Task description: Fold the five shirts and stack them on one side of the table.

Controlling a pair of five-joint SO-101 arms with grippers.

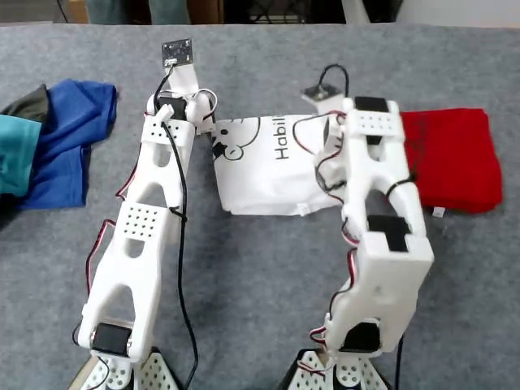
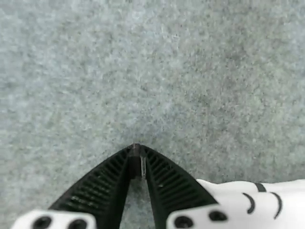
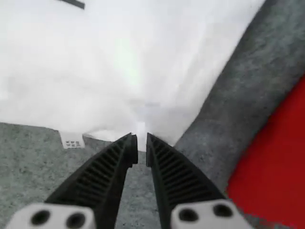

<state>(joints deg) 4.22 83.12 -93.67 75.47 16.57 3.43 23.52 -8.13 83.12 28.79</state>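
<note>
A white shirt (image 1: 272,166) with black print lies partly folded at the middle of the table. My left gripper (image 2: 137,150) is shut with its tips together on bare grey carpet, just beside the white shirt's left edge (image 2: 257,195); in the high view it is my left gripper (image 1: 205,122). My right gripper (image 3: 141,143) sits at the white shirt's (image 3: 128,62) hem near a small tag (image 3: 71,140), its jaws nearly together on the cloth's edge. The right arm (image 1: 361,138) covers that side of the shirt.
A folded red shirt (image 1: 451,158) lies at the right, close to my right gripper as the red shirt (image 3: 271,162). A loose pile with a blue shirt (image 1: 69,134), a teal one (image 1: 16,158) and a dark one lies at the far left. Grey carpet (image 1: 260,284) covers the table.
</note>
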